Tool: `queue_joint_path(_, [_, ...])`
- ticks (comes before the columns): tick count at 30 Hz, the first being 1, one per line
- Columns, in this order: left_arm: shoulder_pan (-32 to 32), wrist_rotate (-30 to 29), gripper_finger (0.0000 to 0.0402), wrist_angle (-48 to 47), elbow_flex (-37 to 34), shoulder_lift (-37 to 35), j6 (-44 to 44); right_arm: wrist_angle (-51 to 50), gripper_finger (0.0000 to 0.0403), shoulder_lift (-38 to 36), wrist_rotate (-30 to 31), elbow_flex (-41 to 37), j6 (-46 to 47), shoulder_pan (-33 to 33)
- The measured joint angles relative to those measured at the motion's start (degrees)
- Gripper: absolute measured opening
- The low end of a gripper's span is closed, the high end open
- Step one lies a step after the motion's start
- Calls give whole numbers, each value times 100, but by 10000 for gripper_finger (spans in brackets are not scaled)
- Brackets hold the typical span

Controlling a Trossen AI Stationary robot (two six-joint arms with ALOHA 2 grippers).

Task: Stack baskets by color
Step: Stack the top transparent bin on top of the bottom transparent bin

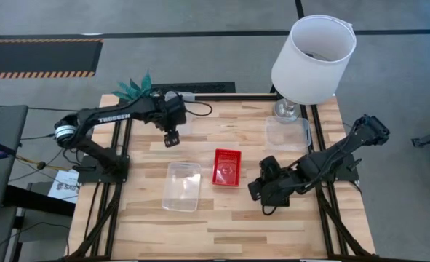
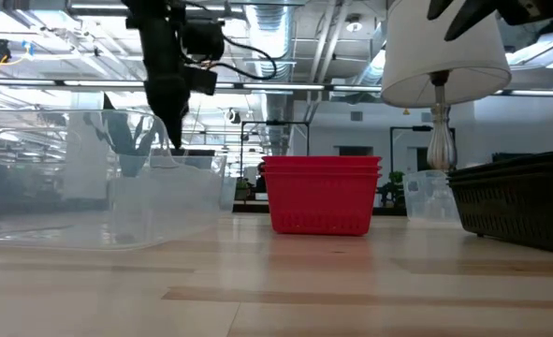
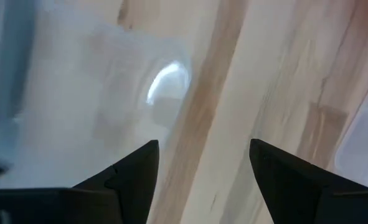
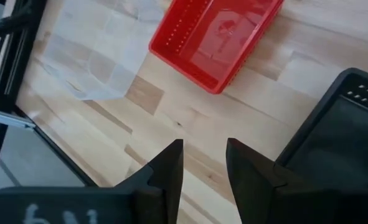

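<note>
Red baskets (image 1: 226, 167) mid-table — just beside right hand (image 4: 203, 163), apart.

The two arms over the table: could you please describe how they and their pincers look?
Both arms are dark, jointed and slim. The left arm carries white "TROSSEN" lettering along one link, and a black cable loops off near its wrist. The left pincer and the right pincer each end in two dark, wedge-shaped fingers. The right arm shows no readable marking from above.

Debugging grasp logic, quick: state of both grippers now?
Left gripper: open, empty, above the table's far side.
Right gripper: open, empty, above bare wood near the black basket.
</note>
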Motion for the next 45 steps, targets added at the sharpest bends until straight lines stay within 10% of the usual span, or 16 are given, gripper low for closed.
queue_joint_path(16, [470, -189, 221, 902, -651, 756, 1131, 187, 137, -4, -13, 0, 5, 78])
queue_joint_path(29, [-130, 33, 11, 980, -651, 1015, 516, 322, 134, -4, -22, 0, 3, 106])
queue_joint_path(45, [-1582, 76, 4, 1653, -578, 1015, -559, 288, 133, -4, 53, 0, -17, 96])
